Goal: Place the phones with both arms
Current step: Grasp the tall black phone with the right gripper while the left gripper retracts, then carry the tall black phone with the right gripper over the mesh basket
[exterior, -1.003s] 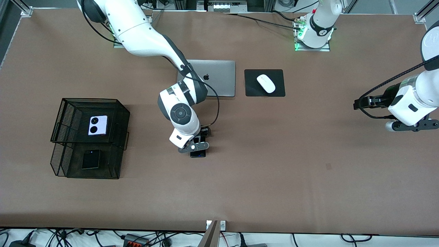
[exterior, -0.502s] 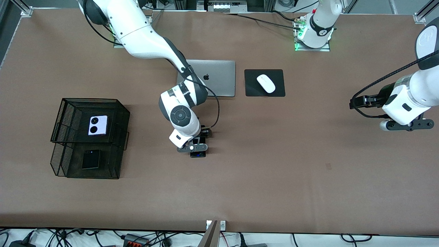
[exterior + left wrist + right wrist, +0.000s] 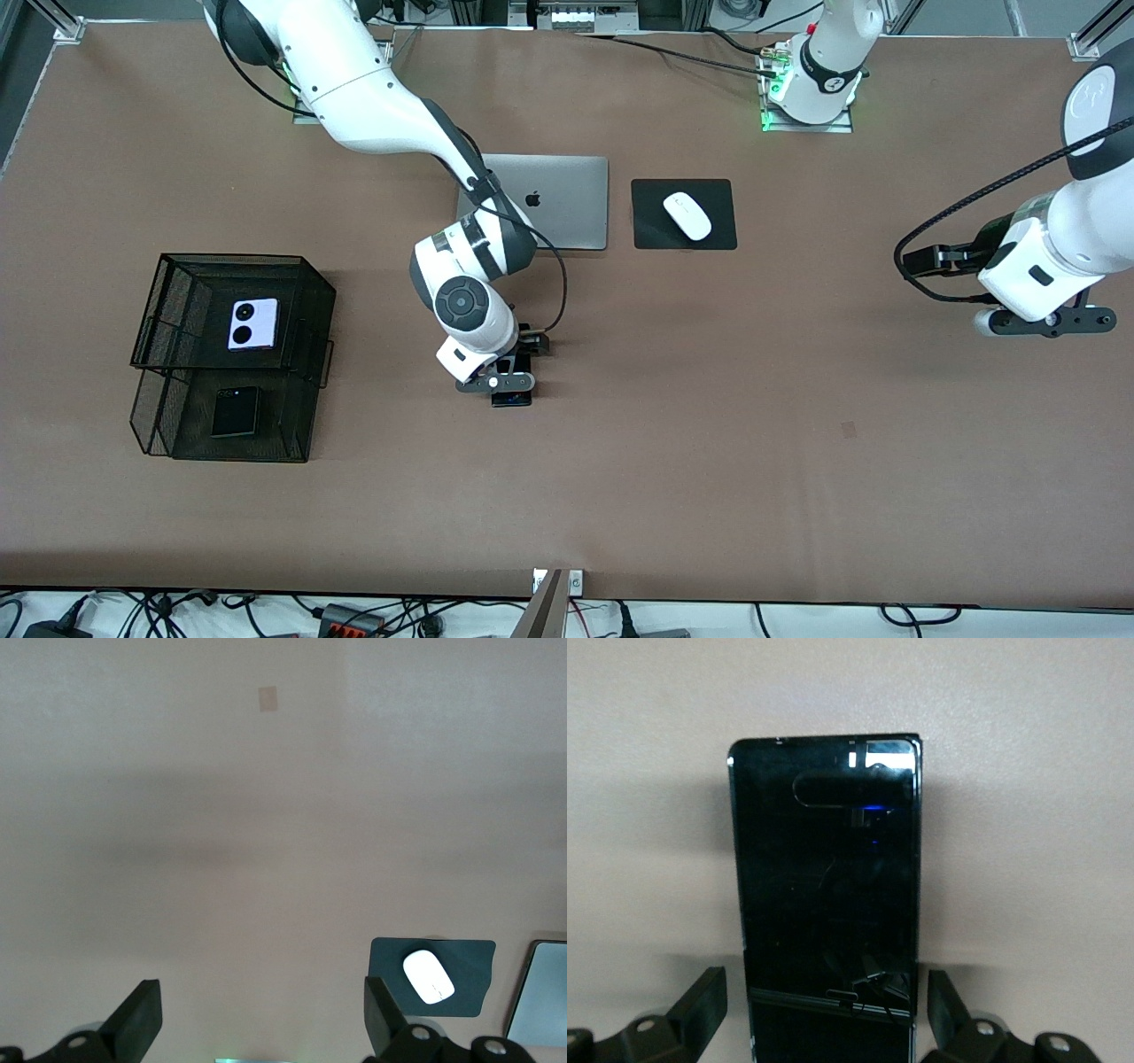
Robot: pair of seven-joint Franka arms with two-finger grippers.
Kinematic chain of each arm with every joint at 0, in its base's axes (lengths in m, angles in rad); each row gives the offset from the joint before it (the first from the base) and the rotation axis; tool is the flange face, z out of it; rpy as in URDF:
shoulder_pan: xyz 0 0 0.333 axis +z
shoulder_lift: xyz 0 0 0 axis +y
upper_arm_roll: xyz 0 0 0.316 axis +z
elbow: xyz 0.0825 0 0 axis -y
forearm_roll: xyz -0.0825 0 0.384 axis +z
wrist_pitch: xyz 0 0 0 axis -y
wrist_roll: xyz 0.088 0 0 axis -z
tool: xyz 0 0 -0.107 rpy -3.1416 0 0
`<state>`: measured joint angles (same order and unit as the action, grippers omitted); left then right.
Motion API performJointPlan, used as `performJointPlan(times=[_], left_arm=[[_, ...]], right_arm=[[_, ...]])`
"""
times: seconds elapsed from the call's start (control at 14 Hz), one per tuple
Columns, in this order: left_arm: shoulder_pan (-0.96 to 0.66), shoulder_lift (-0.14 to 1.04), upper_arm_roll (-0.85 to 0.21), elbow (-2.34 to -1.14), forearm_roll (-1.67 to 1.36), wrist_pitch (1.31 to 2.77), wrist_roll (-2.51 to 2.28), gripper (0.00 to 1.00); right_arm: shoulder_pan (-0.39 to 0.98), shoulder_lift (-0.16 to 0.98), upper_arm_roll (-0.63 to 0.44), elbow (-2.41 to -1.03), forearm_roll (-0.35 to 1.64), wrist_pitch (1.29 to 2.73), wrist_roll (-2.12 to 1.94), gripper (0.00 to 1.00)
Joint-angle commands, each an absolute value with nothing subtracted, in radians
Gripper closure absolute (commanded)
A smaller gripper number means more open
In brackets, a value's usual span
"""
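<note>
Straddling the longer black phone (image 3: 827, 895) at centre frame on the bench (image 3: 709, 443), the right gripper (image 3: 511, 383) held its fingers (image 3: 700, 997) open, apparently for pickup, while the left gripper (image 3: 257, 1023) waited open over bare bench at the frame's right edge.

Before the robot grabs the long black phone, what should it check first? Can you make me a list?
1. Right gripper is over the long black slab phone: ok.
2. Its fingers are open, one on each side of the phone, with gaps: ok.
3. The phone lies flat on the brown table: ok.
4. Black wire mesh tray has space: cannot tell; the upper level holds the squarish lilac-white phone, the lower holds the squarish black phone.
5. Left gripper is open and waits, out of the way, over the table near the left arm's end: ok.
</note>
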<state>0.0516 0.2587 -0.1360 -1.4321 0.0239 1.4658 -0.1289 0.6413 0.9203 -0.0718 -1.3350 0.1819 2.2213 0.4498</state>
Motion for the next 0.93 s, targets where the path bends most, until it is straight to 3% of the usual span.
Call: performJointPlan(times=[0.0,0.5,0.57,0.79,0.86], left_arm=[[0.043,0.256,-0.140,-1.416,0.040,1.443,-0.109,0.00],[0.038,0.235,-0.140,-1.420,0.021,1.425,-0.109,0.00],[0.040,0.233,-0.149,-1.427,0.021,1.425,-0.109,0.00],[0.038,0.229,-0.162,-1.433,0.021,1.421,-0.121,0.00],[0.041,0.229,-0.172,-1.431,0.028,1.419,-0.120,0.00]], right_arm=[[0.646,0.927,-0.075,-1.331,0.198,2.229,0.466,0.00],[0.647,0.936,-0.075,-1.331,0.198,2.230,0.463,0.00],[0.647,0.936,-0.075,-1.331,0.198,2.230,0.456,0.07],[0.647,0.934,-0.075,-1.331,0.198,2.259,0.446,0.50],[0.646,0.931,-0.075,-1.331,0.198,2.260,0.443,0.61]])
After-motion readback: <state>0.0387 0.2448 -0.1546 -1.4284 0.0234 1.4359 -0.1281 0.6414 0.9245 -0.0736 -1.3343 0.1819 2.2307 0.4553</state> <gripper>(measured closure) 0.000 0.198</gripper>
